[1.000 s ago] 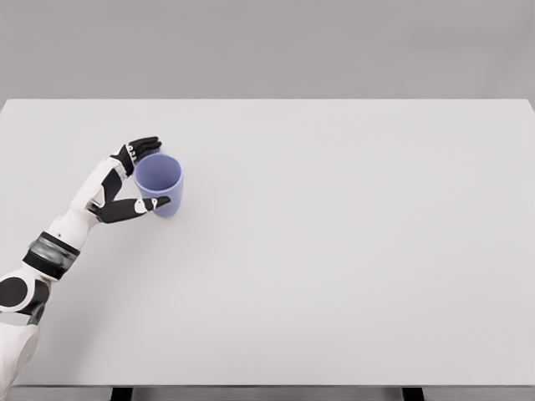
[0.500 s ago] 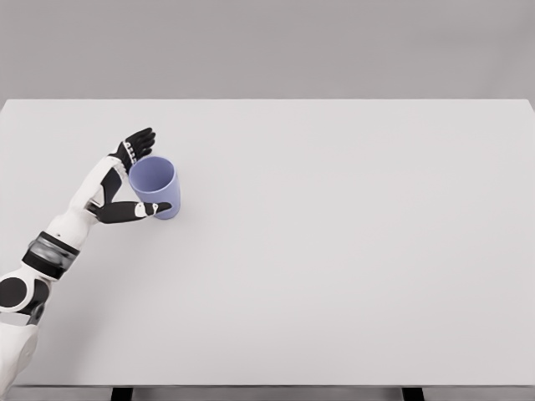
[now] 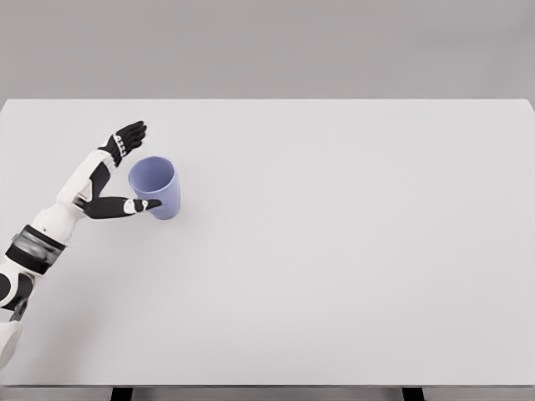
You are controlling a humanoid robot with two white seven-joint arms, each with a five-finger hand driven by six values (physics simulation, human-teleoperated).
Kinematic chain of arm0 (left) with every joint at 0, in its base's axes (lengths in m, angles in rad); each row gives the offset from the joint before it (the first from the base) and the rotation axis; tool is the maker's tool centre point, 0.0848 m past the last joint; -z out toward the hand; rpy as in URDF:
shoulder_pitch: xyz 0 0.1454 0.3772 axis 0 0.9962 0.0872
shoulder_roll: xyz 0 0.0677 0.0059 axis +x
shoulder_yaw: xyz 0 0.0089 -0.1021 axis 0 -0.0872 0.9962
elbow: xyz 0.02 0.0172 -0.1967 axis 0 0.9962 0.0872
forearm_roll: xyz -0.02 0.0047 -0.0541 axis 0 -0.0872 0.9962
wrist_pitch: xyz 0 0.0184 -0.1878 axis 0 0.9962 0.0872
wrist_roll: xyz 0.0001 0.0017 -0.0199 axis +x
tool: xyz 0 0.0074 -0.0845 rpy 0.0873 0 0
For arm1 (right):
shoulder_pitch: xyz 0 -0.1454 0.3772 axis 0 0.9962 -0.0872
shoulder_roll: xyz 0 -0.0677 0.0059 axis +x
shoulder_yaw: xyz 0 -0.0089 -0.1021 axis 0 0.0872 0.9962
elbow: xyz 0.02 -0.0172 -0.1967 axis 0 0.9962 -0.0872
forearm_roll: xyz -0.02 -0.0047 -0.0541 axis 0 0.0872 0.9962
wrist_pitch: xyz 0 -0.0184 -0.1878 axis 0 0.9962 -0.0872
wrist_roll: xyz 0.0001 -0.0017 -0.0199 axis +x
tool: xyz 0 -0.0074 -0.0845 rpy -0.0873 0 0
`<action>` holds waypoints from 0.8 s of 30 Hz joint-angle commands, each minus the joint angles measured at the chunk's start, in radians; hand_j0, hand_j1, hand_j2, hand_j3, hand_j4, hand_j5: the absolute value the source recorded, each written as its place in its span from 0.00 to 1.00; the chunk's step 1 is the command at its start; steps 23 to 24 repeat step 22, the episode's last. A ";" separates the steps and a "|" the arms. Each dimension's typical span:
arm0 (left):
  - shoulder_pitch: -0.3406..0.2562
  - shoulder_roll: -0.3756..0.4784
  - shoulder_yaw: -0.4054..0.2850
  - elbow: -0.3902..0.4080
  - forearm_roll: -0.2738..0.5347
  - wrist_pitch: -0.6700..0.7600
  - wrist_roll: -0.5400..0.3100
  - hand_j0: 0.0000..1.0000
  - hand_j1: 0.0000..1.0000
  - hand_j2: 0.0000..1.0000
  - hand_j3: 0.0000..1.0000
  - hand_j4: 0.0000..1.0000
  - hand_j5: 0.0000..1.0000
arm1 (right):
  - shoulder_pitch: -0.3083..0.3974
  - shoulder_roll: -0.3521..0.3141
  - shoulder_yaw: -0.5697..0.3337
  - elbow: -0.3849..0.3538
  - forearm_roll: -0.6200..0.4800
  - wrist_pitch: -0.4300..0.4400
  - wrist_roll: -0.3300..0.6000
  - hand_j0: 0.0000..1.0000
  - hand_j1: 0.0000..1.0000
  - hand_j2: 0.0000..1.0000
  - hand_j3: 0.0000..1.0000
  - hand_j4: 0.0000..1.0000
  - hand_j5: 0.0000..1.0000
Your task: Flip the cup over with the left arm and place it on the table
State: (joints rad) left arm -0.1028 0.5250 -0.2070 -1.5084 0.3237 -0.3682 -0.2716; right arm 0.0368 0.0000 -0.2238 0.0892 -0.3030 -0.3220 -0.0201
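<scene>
A plain grey wall is standing behind a wide white bench [image 3: 334,276], seen from the head camera. There is only this one view.

A blue cup [image 3: 156,187] is sitting near the left edge of the bench, a bit closer to the far edge than to the near one. Its open mouth is facing up, so the flip looks done and the cup seems to be resting on the bench by itself.

The left hand [image 3: 125,171] is reaching in from the lower left corner. It is spread wide and grasping nothing. The fingers [image 3: 129,136] are pointing away beyond the cup, apart from it. The thumb [image 3: 144,204] is lying just beside the near wall of the cup, and I cannot tell if it is touching. The hand is probably open like this so the cup can stand free and not tip.

The next move likely needs care: the thumb is so close that a bump could knock the cup over.

The right arm is not showing.
</scene>
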 commanded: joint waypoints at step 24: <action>0.054 0.196 0.110 -0.044 0.008 0.008 0.008 1.00 1.00 1.00 1.00 1.00 1.00 | 0.000 0.000 0.000 0.000 -0.001 0.000 0.000 1.00 1.00 1.00 1.00 1.00 1.00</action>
